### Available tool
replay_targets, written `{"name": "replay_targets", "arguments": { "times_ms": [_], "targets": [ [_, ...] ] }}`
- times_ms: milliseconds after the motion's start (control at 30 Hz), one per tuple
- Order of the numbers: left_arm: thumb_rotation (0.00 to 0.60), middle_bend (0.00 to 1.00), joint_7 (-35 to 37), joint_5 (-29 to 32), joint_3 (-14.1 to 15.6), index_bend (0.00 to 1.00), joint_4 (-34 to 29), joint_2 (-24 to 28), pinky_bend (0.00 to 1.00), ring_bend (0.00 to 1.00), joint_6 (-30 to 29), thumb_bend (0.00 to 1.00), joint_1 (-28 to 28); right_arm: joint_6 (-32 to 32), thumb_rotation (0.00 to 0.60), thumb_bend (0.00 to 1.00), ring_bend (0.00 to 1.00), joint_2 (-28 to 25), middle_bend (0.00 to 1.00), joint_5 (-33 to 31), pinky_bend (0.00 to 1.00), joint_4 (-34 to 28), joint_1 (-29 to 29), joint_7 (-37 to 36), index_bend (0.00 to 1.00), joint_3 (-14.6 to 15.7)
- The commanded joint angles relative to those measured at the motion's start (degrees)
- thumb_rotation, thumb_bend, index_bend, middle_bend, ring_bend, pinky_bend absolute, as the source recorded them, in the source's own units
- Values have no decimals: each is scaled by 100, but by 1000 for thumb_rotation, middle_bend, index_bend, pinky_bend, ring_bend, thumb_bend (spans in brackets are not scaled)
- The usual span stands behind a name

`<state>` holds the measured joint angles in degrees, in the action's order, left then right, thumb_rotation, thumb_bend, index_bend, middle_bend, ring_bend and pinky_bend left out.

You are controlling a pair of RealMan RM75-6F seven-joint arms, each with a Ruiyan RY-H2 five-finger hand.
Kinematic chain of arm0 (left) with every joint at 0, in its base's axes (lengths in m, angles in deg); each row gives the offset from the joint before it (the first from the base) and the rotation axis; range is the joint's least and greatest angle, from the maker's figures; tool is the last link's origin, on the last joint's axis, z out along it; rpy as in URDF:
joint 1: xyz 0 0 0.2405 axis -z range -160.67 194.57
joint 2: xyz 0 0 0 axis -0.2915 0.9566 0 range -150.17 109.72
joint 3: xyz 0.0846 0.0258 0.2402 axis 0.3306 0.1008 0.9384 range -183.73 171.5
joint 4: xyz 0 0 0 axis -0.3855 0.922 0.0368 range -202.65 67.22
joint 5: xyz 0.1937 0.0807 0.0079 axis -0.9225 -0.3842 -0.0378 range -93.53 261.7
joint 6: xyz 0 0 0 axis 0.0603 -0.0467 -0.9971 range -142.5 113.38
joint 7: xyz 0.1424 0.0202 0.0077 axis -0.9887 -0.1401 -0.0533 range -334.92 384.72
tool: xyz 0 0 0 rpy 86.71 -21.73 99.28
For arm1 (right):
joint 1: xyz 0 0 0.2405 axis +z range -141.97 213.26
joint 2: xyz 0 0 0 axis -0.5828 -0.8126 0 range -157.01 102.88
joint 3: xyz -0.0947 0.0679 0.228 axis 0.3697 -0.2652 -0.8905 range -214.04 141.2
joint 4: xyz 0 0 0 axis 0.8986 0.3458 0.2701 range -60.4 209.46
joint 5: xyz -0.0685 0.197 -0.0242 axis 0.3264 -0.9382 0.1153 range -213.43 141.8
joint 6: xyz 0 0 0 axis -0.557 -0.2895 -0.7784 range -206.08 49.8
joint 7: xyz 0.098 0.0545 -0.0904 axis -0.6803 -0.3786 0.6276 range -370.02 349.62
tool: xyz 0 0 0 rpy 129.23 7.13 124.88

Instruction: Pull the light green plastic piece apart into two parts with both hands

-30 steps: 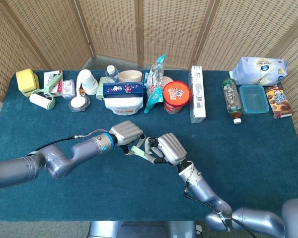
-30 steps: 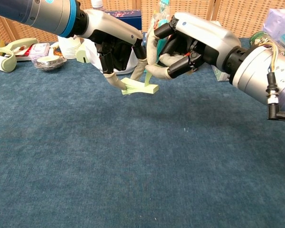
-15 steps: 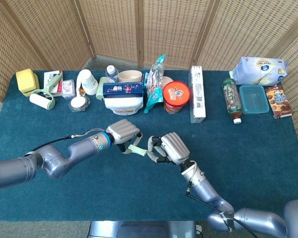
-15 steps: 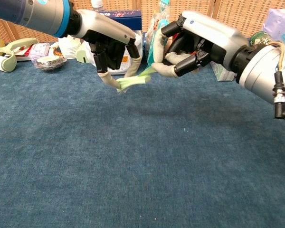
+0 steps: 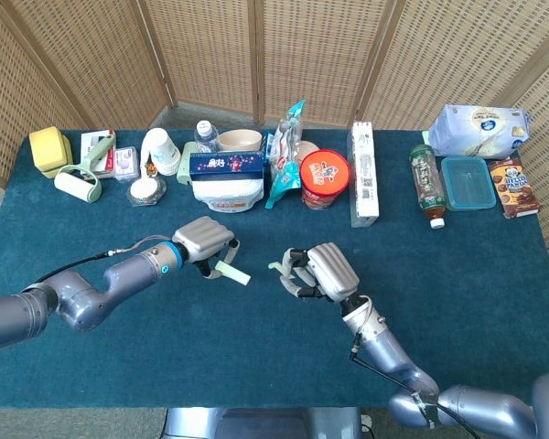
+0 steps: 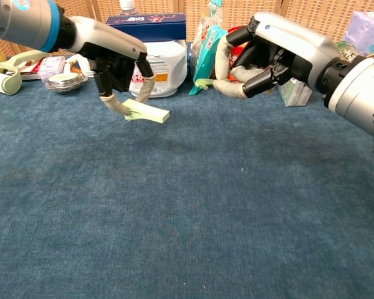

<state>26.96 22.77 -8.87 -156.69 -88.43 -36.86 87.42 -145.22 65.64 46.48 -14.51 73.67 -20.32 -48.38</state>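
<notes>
Fingers of the left hand [image 6: 115, 65], upper left of the chest view, pinch one light green plastic part [image 6: 148, 112] above the blue tablecloth [image 6: 187, 212]. Upper right, well apart, the right hand [image 6: 268, 53] curls around the second green part [image 6: 204, 82], with packaged goods [image 5: 284, 160] lined up behind.

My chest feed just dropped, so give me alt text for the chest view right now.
The left hand pinches a flat light green piece above the blue cloth; the right hand, well apart, holds a smaller green part. Groceries line the back edge.
</notes>
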Motion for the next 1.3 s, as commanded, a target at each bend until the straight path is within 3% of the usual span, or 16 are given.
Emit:
{"name": "replay_targets", "arguments": {
  "times_ms": [33,267,433,600,767,867,1133,1300],
  "targets": [
    [600,1000,18,14,42,598,6,61,1000,1000,-47,349,-85,-28,600,564,963,-46,1000,-6,807,1,-39,-14,901,11],
    [600,1000,-214,51,198,598,77,108,1000,1000,-468,349,-363,-96,600,564,908,-392,999,-120,789,57,-274,-78,841,92],
    [600,1000,-313,195,237,598,67,123,1000,1000,-642,349,-488,-120,600,565,820,-699,961,-178,655,89,-487,-250,773,214],
    [600,1000,-409,299,257,598,48,102,1000,1000,-785,349,-595,-161,600,566,701,-964,844,-187,527,98,-678,-353,647,334],
    [600,1000,-588,366,281,598,-22,60,1000,1000,-987,349,-697,-34,600,566,564,-1246,665,-191,403,95,-816,-305,396,529],
    [600,1000,-696,412,280,597,-90,50,1000,1000,-1082,349,-734,51,600,563,473,-1327,566,-221,351,26,-845,-286,319,573],
    [600,1000,-991,532,246,589,-251,9,1000,1000,-1323,346,-803,159,600,456,275,-1457,424,-370,244,-91,-952,-107,154,624],
    [600,1000,-1140,596,233,536,-260,-47,1000,990,-1399,335,-813,154,600,392,118,-1490,263,-413,158,-153,-993,-58,2,605]
  ]
}}
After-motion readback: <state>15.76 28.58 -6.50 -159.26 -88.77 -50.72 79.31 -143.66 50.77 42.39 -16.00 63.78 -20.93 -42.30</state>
